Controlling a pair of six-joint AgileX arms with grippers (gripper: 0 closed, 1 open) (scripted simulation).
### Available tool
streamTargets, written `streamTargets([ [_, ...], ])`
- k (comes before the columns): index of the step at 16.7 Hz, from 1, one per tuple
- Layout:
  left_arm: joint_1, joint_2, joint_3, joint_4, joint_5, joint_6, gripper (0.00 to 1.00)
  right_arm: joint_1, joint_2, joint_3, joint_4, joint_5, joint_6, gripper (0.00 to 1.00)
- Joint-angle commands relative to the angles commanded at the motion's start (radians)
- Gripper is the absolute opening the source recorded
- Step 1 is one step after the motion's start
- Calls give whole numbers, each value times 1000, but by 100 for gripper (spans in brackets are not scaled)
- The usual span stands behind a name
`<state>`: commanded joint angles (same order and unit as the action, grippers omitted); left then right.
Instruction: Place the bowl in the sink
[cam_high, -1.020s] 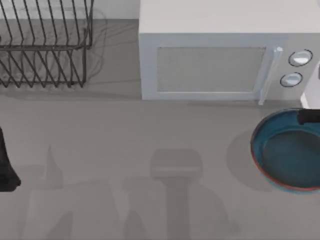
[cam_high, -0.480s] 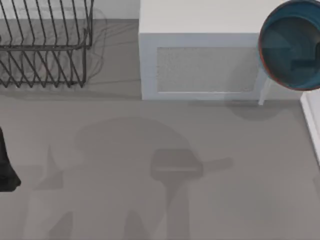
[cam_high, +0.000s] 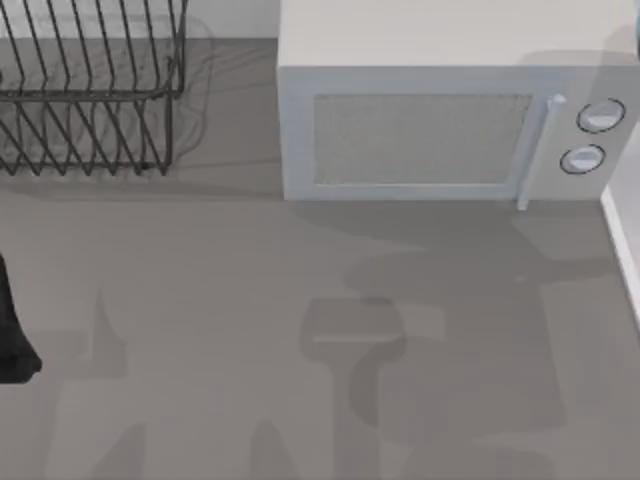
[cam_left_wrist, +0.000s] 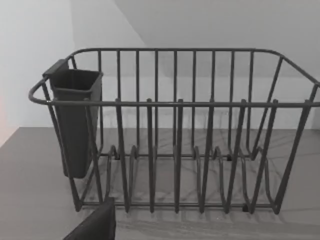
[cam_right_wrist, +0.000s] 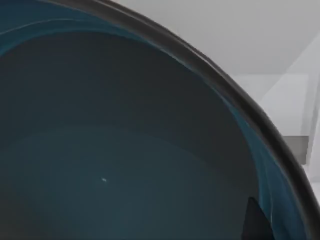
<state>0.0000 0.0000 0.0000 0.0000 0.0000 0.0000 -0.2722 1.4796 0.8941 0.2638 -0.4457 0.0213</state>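
Bowl (cam_right_wrist: 125, 150) right up against your right wrist camera, blue inside under dark rim. Right jaws: cannot tell. Left arm (cam_high: 15, 330) parked at desk (cam_high: 250, 300) left edge, facing dish rack (cam_left_wrist: 175, 145); jaws cannot tell. Microwave (cam_high: 440, 110) at back.

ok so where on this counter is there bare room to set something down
The wide grey counter in front of the microwave and the dish rack lies bare. The narrow strip between rack and microwave is tight. The back edge is crowded by both, and the left arm sits at the left edge.
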Motion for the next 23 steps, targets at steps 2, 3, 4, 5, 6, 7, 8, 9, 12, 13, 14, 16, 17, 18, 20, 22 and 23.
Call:
streamTargets([
  [2,0,0,0,0,0,0,100,-70,25,-96,204,-25,-13,0],
  [3,0,0,0,0,0,0,100,-103,31,-140,294,-34,-17,0],
  [4,0,0,0,0,0,0,100,-133,34,-180,374,-40,-18,0],
  [5,0,0,0,0,0,0,100,-161,33,-214,444,-45,-18,0],
  [6,0,0,0,0,0,0,100,-187,30,-243,503,-49,-17,0],
  [7,0,0,0,0,0,0,100,-208,26,-265,552,-51,-14,0],
  [8,0,0,0,0,0,0,100,-227,22,-281,590,-53,-10,0],
  [9,0,0,0,0,0,0,100,-241,18,-291,618,-54,-7,0],
  [12,0,0,0,0,0,0,100,-254,13,-298,642,-56,-3,0],
  [13,0,0,0,0,0,0,100,-254,13,-298,642,-56,-3,0],
  [14,0,0,0,0,0,0,100,-254,13,-298,642,-56,-3,0],
  [16,0,0,0,0,0,0,100,-250,19,-296,642,-56,-2,0],
  [17,0,0,0,0,0,0,100,-249,31,-297,654,-57,-2,0],
  [18,0,0,0,0,0,0,100,-249,53,-299,677,-59,-2,0],
  [20,0,0,0,0,0,0,100,-251,128,-306,754,-62,-2,0],
  [22,0,0,0,0,0,0,100,-254,239,-319,874,-62,-3,0],
  [23,0,0,0,0,0,0,100,-256,303,-328,948,-62,-4,0],
])
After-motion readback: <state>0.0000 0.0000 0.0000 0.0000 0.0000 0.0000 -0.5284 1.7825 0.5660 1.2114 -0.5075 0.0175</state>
